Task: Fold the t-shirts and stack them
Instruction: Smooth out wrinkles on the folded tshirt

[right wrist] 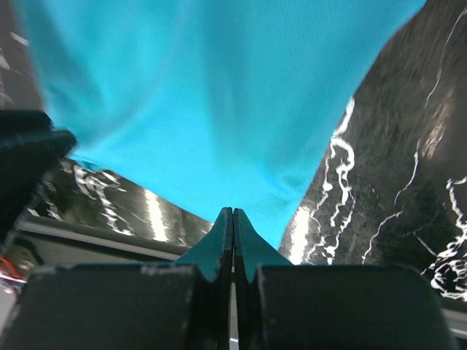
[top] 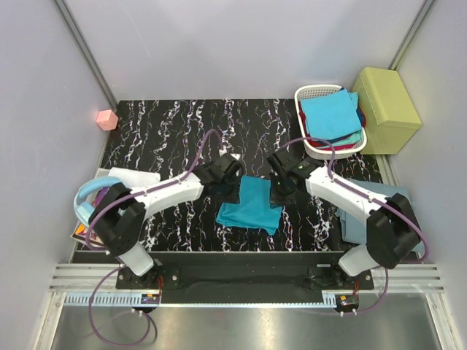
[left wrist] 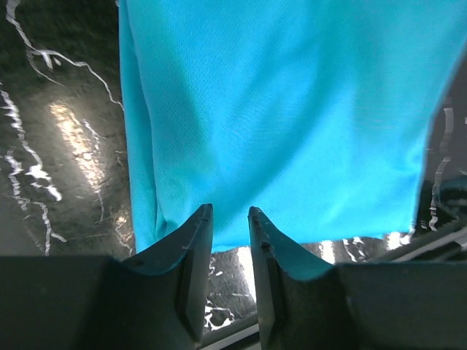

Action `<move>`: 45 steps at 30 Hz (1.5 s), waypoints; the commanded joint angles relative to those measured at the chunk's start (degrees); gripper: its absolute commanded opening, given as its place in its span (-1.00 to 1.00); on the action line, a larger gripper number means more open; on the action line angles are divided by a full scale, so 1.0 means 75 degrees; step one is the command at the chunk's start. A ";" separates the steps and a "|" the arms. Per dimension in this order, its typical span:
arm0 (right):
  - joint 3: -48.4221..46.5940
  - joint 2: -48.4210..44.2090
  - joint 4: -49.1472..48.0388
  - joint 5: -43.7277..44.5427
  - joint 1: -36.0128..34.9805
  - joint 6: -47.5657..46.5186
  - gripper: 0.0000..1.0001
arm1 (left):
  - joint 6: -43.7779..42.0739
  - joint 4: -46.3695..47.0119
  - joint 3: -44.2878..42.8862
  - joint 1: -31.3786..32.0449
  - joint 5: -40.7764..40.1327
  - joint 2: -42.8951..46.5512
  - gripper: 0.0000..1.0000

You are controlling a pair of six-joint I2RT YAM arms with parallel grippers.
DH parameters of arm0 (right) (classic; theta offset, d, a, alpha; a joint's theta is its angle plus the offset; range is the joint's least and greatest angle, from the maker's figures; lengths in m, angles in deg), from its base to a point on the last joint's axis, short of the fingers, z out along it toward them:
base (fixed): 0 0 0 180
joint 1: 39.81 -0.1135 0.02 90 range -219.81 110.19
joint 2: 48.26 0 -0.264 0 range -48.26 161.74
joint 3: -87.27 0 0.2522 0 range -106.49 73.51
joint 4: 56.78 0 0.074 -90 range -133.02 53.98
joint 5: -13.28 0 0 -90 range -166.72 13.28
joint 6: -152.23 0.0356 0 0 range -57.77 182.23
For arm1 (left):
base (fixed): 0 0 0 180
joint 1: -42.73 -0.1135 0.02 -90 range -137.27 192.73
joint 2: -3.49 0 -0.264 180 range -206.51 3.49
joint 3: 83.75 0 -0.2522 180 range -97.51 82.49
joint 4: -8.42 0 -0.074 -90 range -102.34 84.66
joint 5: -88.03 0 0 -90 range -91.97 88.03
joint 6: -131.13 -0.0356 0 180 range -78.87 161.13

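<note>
Black marble-patterned tabletop (top: 160,138) with white veins, boxed in by pale grey walls. Left pincer (left wrist: 229,211) has its two dark fingers a narrow way apart with nothing between them. Its tips sit just at the edge of a folded teal cloth t-shirt (left wrist: 277,109). Right pincer (right wrist: 233,211) has its fingers pressed together at the other side of the same shirt; whether a hem is caught between them cannot be told. The shirt lies as a rough rectangle at the table's centre, between the two arms.

Likely risk: if the right pincer does hold cloth and pulls away, the fold would drag open. The left fingers, so close to the edge, could snag a layer and skew the rectangle.

Counted:
- two arms and two pincers
- one teal shirt at centre
- one dusty grey-blue shirt (top: 357,215) at the table's right edge, partly under the right arm
- one white slatted plastic basket (top: 315,88) at far right
- one pile of shirts (top: 332,113) in that basket, bright blue on top with red and teal edges below, so at least three
- one yellow-green padded box (top: 387,109) beside the basket
- one small pink block (top: 107,119) at far left
</note>
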 commanded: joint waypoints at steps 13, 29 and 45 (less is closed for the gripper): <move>0.0877 0.0762 -0.0179 -0.0800 -0.0168 0.0041 -0.75 | 0.0155 0.0205 0.0266 0.0335 0.0722 -0.1593 -0.45; -0.1515 -0.2542 0.1134 0.2329 -0.0285 -0.0181 0.11 | 0.0190 -0.1913 -0.0203 0.0710 -0.3379 0.3609 0.98; -0.0448 -0.2287 0.0502 0.2377 -0.0285 -0.0487 0.25 | 0.0332 -0.2422 0.0126 0.0699 -0.3814 0.3601 0.98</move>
